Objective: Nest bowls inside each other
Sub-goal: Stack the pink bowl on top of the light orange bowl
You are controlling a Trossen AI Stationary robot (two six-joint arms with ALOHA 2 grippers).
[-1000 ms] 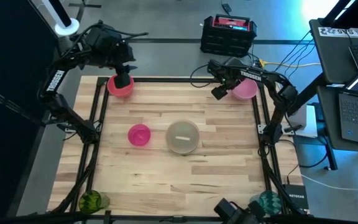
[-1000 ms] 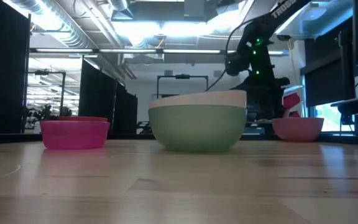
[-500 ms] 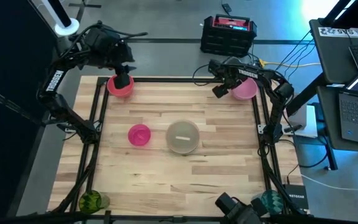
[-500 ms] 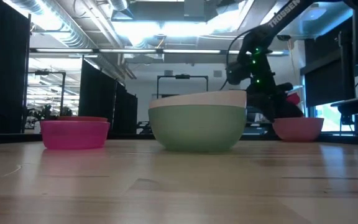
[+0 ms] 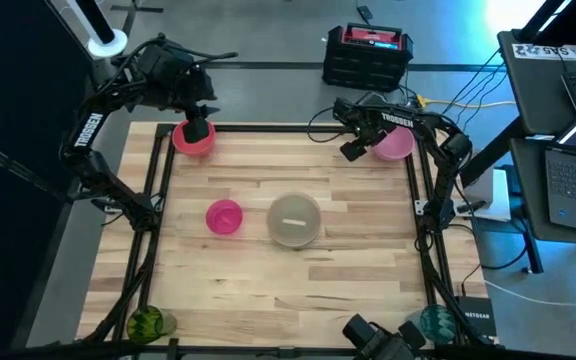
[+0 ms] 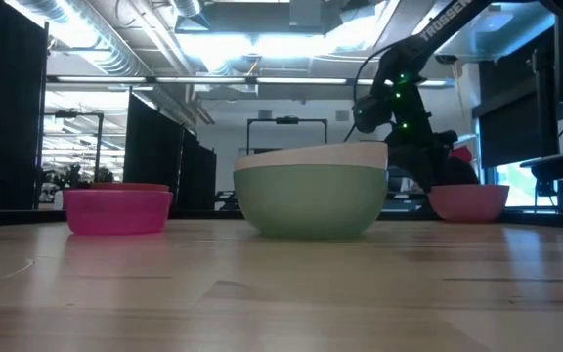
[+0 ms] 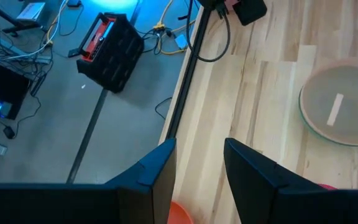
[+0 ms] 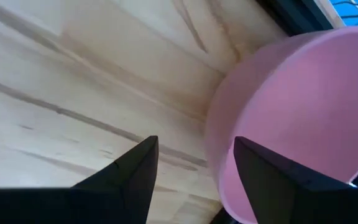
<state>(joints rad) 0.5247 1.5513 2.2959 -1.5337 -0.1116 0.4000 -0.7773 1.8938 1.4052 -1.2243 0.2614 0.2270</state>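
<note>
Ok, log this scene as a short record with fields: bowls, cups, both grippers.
coral bowl: far left corner of table
lilac bowl: far right corner
magenta bowl: middle, left of green bowl
green bowl: centre, peach bowl nested inside
cups: green cup near left corner, teal cup near right corner
left gripper: open, over coral bowl
right gripper: open, beside lilac bowl
</note>
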